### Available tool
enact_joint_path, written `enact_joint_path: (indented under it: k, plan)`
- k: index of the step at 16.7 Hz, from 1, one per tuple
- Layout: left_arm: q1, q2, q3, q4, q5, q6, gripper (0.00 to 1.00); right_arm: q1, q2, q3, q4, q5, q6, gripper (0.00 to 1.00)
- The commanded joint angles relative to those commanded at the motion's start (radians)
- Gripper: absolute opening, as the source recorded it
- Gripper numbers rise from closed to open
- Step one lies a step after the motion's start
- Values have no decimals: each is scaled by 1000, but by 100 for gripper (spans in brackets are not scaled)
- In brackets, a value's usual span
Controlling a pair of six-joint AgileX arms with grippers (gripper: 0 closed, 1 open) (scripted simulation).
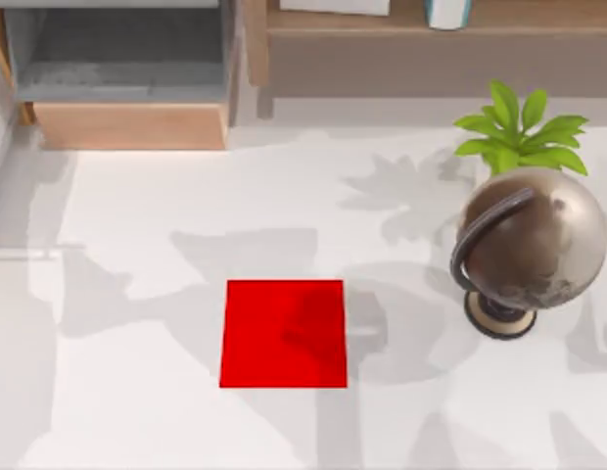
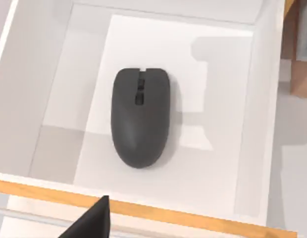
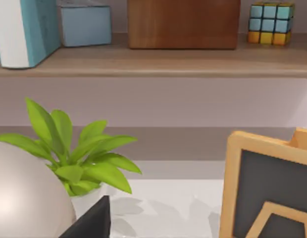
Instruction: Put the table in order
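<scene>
**Tidying a white tabletop with a mouse already in the drawer**

Starting at the top view's left, the open grey drawer with a light-wood front [image 1: 127, 78] sits at the far left corner; the left wrist view looks down into a separate white drawer to the left of it, where a matte black computer mouse [image 2: 140, 116] lies flat on the pale floor, apart from every wall. It should be light, rigid and rather slick; its narrower flanks look like the best hold. A dark fingertip [image 2: 91, 220] of the left gripper juts in over the wooden front edge; I cannot tell whether those fingers are spread or closed.

The large matte white table [image 1: 127, 294] spans the whole view, stiff and fixed, nothing to lift; a flat red square mat [image 1: 284, 333] lies near its middle, bare.

At the right stands a bronze globe on a round dark foot [image 1: 529, 245], likely heavy and smooth, best taken at the stand; just behind it is a green leafy plant [image 1: 519, 132], fragile.

The right wrist view shows a wood-framed dark board [image 3: 270, 188], cut off; on the shelf, a colourful puzzle cube [image 3: 271, 16]; one dark finger [image 3: 91, 220] of the right gripper, its state unreadable.
</scene>
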Motion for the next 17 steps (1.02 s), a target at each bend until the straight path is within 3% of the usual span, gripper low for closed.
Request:
enact_joint_path:
  k: [9, 13, 17]
  plan:
    - [92, 782, 737, -393, 8, 60, 100, 0, 0, 0, 0, 0, 0, 100]
    - [95, 979, 924, -488, 13, 76, 100, 0, 0, 0, 0, 0, 0, 100]
    - [86, 1038, 983, -516, 17, 83, 100, 0, 0, 0, 0, 0, 0, 100]
